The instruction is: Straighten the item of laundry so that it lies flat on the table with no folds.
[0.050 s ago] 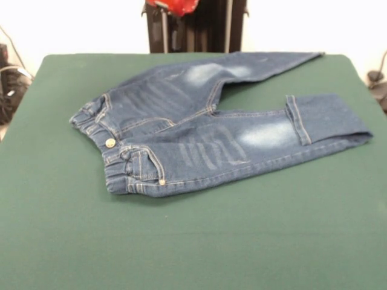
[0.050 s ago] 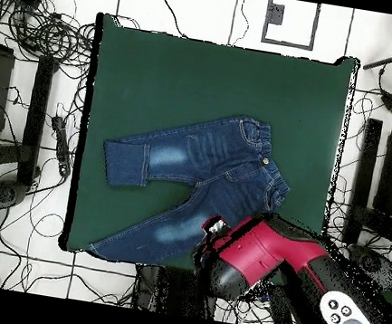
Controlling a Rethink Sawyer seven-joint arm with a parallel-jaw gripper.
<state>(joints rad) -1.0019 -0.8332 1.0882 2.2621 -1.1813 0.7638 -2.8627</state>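
Lying spread on table [image 1: 54,229], jeans [image 1: 205,130], apart from drawn-back arm [image 2: 263,253]

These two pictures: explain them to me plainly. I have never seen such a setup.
Both show one table with a dark green top, once from across it and once from straight above. On it lies a small pair of blue jeans, mostly spread out; the hem of one leg is folded back on itself. The red and black shape in the overhead picture is a robot arm, drawn back over the table's edge near the jeans. Its tool is open, and nothing is held.
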